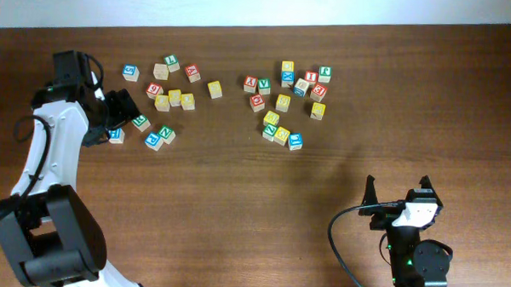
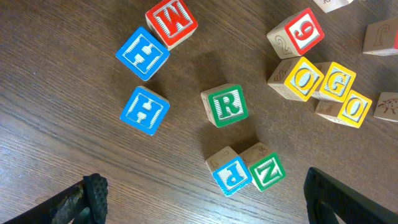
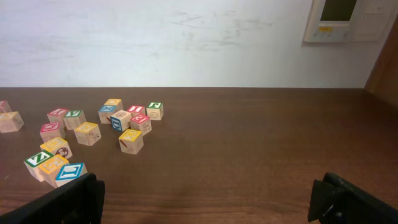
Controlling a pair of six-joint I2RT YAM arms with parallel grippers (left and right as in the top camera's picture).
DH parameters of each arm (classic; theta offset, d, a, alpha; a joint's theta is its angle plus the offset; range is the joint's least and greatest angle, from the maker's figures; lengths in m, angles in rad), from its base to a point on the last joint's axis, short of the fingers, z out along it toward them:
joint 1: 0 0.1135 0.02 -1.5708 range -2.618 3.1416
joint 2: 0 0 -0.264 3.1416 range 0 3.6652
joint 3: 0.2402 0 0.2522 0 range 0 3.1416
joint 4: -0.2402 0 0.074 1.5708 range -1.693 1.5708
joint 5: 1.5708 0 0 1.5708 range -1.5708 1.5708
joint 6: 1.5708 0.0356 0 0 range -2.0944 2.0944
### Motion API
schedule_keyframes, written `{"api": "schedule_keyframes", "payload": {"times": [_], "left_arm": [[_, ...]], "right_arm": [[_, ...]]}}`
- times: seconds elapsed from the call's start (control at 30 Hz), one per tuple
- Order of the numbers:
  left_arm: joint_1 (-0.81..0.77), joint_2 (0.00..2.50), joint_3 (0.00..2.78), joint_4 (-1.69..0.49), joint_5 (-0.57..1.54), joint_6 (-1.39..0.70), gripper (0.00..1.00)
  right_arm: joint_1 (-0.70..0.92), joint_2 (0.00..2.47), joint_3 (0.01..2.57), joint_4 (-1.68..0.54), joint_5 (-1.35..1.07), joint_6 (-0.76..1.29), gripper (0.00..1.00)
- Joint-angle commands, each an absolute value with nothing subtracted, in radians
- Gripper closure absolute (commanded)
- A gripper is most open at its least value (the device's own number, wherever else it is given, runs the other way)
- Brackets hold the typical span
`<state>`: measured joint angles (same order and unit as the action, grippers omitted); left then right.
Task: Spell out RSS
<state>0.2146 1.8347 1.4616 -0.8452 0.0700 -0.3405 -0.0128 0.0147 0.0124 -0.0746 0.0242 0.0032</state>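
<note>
Overhead, the left hand (image 1: 120, 117) hovers near the worktop's (image 1: 236, 219) left edge, its fingers spread wide and holding nothing. The left wrist view puts the R cube (image 2: 225, 106) just ahead of those open fingers, green letter up, standing apart from its neighbours. Two blue H cubes (image 2: 144, 111) lie to one side, and a blue P cube (image 2: 230, 174) touches a green N cube (image 2: 267, 171) nearer the camera. Yellow-faced cubes (image 1: 282, 102) lie in both clusters toward the far edge; which of them bear an S is unreadable. The right hand (image 1: 397, 189) sits by the near right corner, released and empty.
</note>
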Motion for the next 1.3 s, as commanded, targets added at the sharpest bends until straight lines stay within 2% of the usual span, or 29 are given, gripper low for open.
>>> {"api": "schedule_keyframes", "payload": {"times": [0.0,0.13,0.27,0.37,0.43,0.67,0.9,1.27], "left_arm": [[0.214,1.835,1.473,-0.846,0.023,-0.371,0.07],[0.214,1.835,1.473,-0.847,-0.107,-0.435,0.05],[0.214,1.835,1.473,-0.815,-0.11,-0.433,0.04],[0.211,1.835,1.473,-0.779,-0.106,-0.397,0.11],[0.205,1.835,1.473,-0.751,-0.051,-0.316,0.14],[0.136,1.836,1.473,-0.695,0.117,-0.043,0.08],[0.039,1.839,1.473,-0.637,0.203,-0.044,0.07],[-0.054,1.884,1.473,-0.532,0.115,-0.044,0.06]], "right_arm": [[-0.007,0.007,0.006,-0.081,0.019,0.004,0.02],[-0.007,0.007,0.006,-0.081,0.019,0.004,0.02],[-0.007,0.007,0.006,-0.081,0.019,0.004,0.02],[-0.007,0.007,0.006,-0.081,0.019,0.004,0.02],[-0.007,0.007,0.006,-0.081,0.019,0.004,0.02],[-0.007,0.007,0.006,-0.081,0.019,0.004,0.01],[-0.007,0.007,0.006,-0.081,0.019,0.004,0.02],[-0.007,0.007,0.006,-0.081,0.019,0.004,0.02]]}}
